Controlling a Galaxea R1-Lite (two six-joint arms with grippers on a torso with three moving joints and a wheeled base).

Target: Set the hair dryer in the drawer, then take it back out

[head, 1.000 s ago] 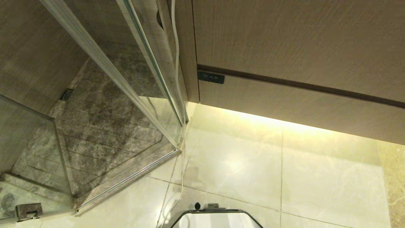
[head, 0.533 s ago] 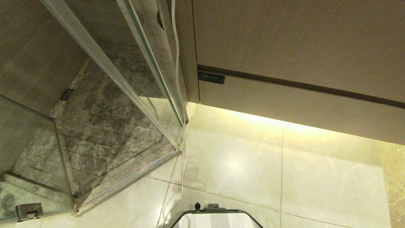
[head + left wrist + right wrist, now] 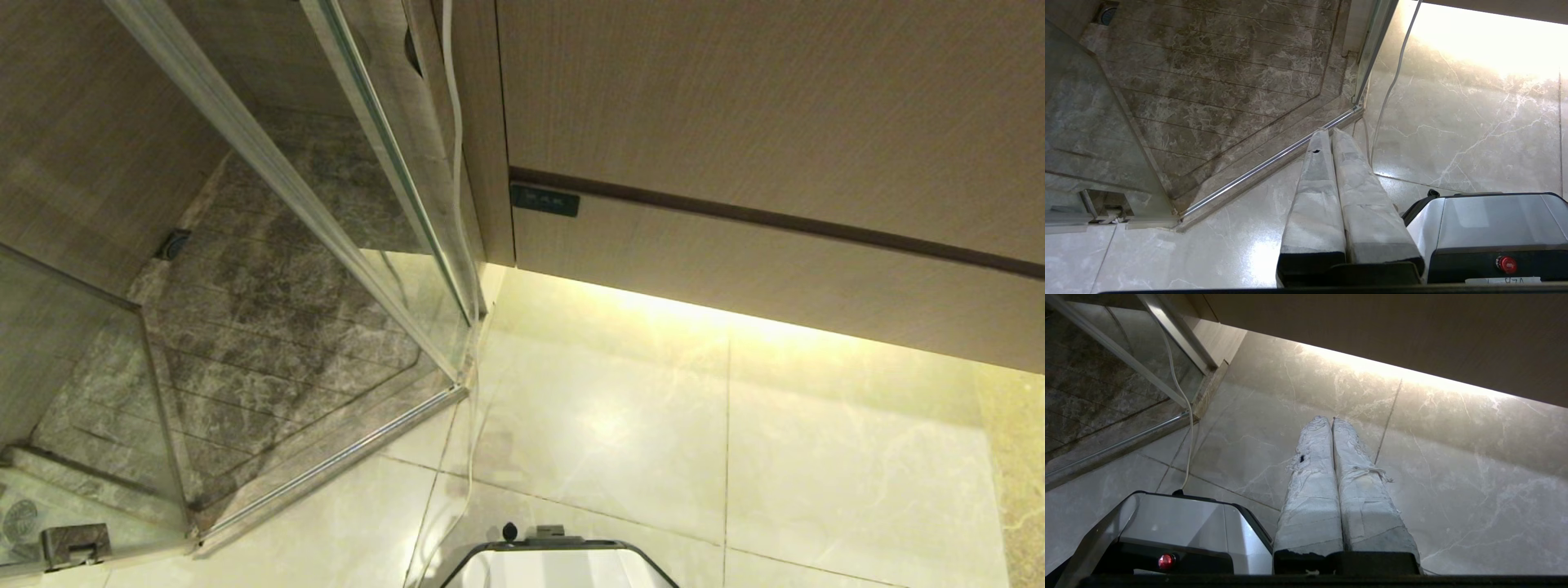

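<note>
The hair dryer is out of view. The drawer is the low light-wood band under the taller wood panel; its flat front sits shut and flush. Neither arm shows in the head view. In the left wrist view my left gripper hangs shut and empty over the pale floor, near the shower's metal threshold. In the right wrist view my right gripper is also shut and empty, pointing down at the floor tiles in front of the cabinet.
A glass shower enclosure with a dark stone floor fills the left. A thin white cable hangs along its frame down to the floor. My base shows at the bottom edge. A small dark switch plate sits at the drawer's left corner.
</note>
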